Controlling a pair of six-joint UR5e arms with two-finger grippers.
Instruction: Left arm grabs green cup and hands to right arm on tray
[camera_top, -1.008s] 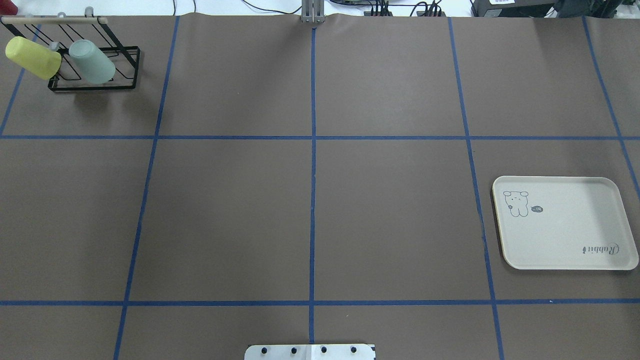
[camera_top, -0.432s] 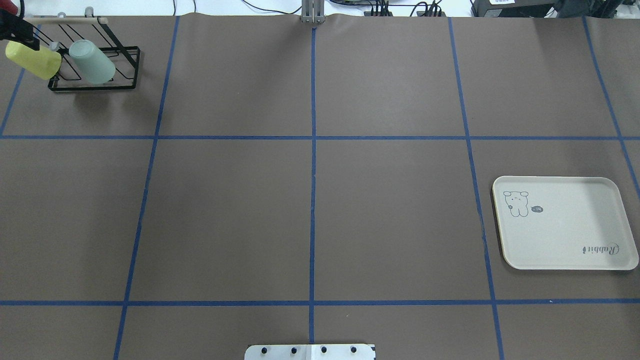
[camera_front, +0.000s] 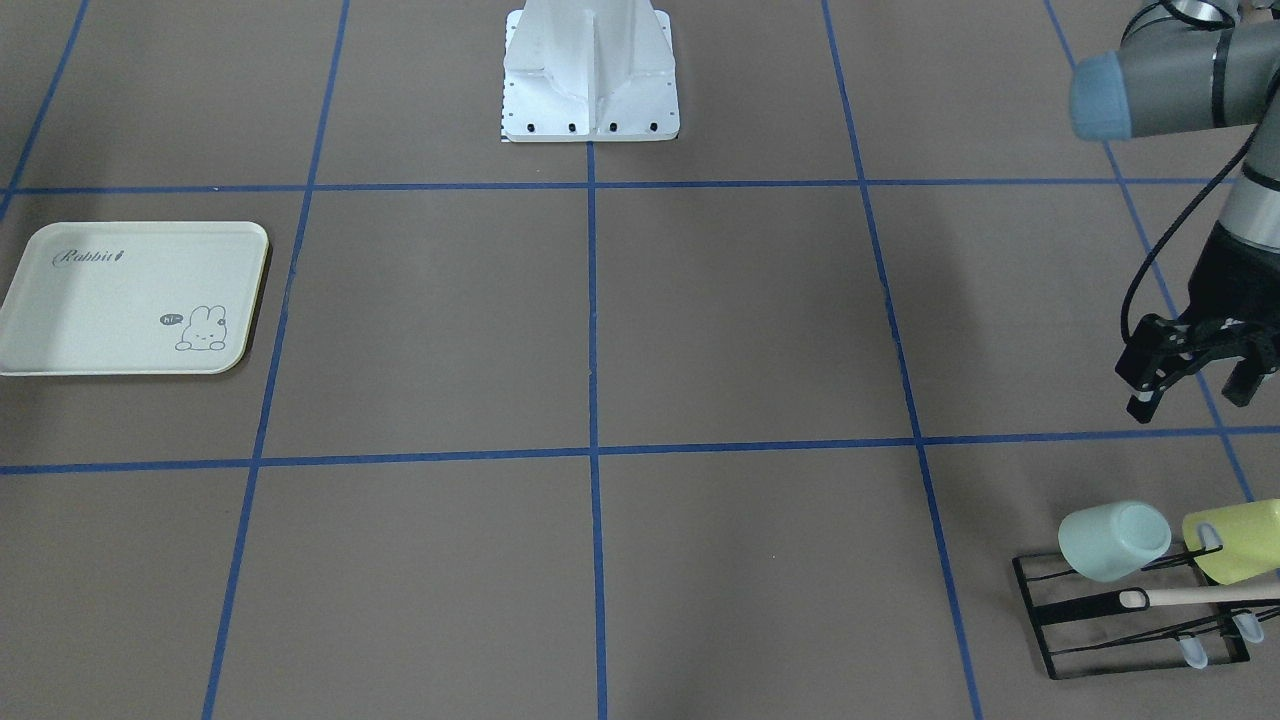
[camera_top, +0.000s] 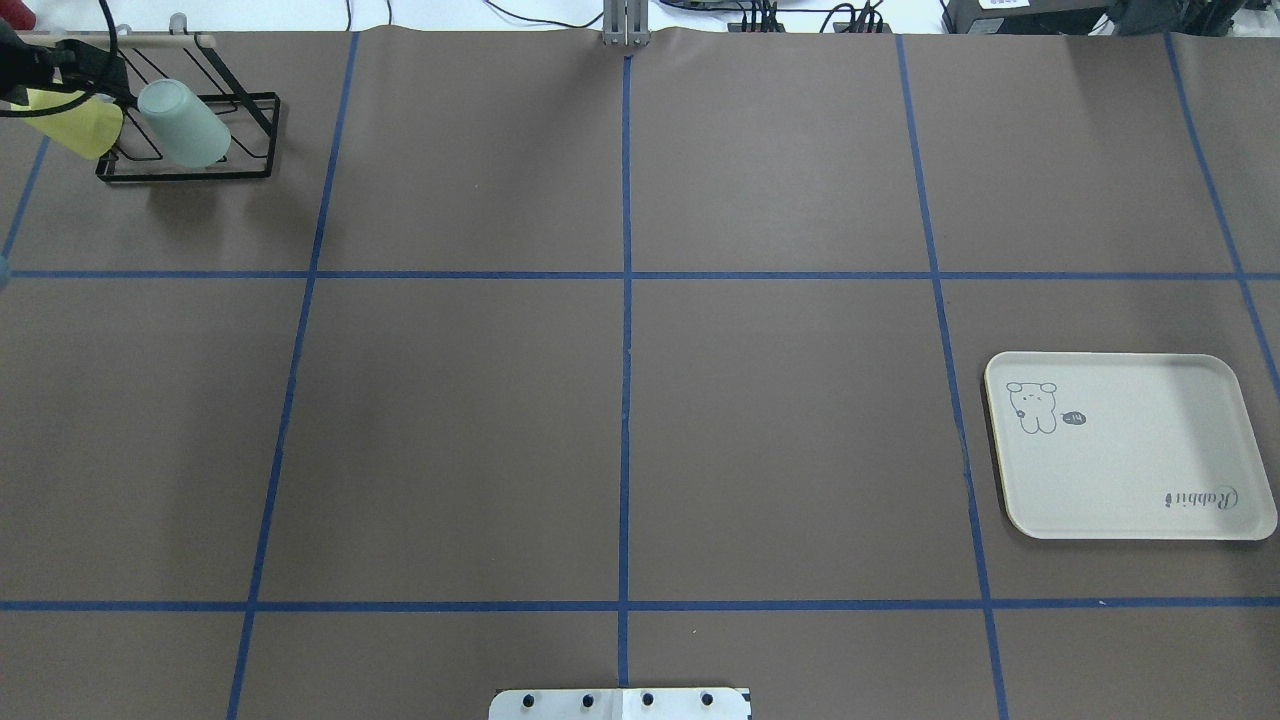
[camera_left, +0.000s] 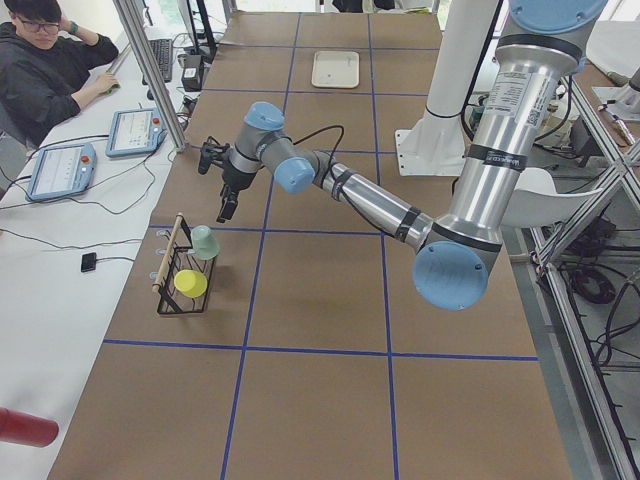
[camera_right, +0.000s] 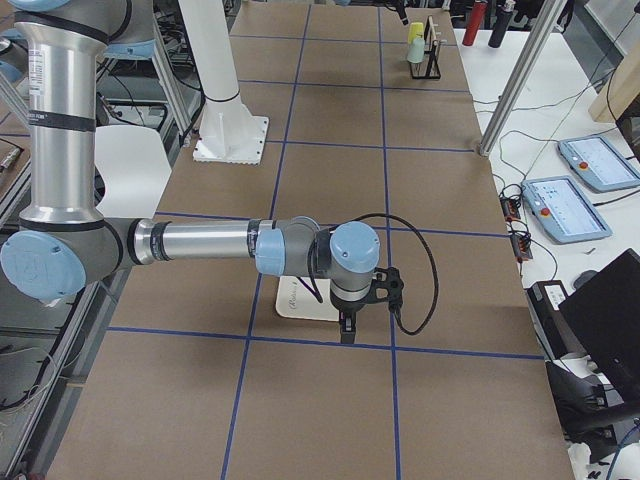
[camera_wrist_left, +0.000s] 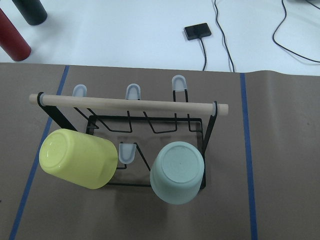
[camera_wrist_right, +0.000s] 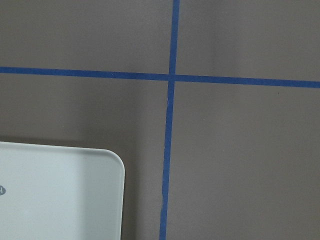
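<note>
The green cup is a pale mint tumbler that rests tilted on a prong of a black wire rack, bottom outward. It also shows in the overhead view and in the left wrist view. My left gripper is open and empty, held in the air short of the rack on the robot's side. The cream tray lies empty at the table's right. My right gripper hangs by the tray's edge. It shows only in the right side view, and it is open.
A yellow-green cup hangs on the same rack beside the mint one, seen too in the left wrist view. The rack has a wooden bar along its top. The robot's base plate is at mid table edge.
The left gripper has come into the overhead view at the top left corner and now partly covers the yellow-green cup. The cups, rack and tray have not moved.
</note>
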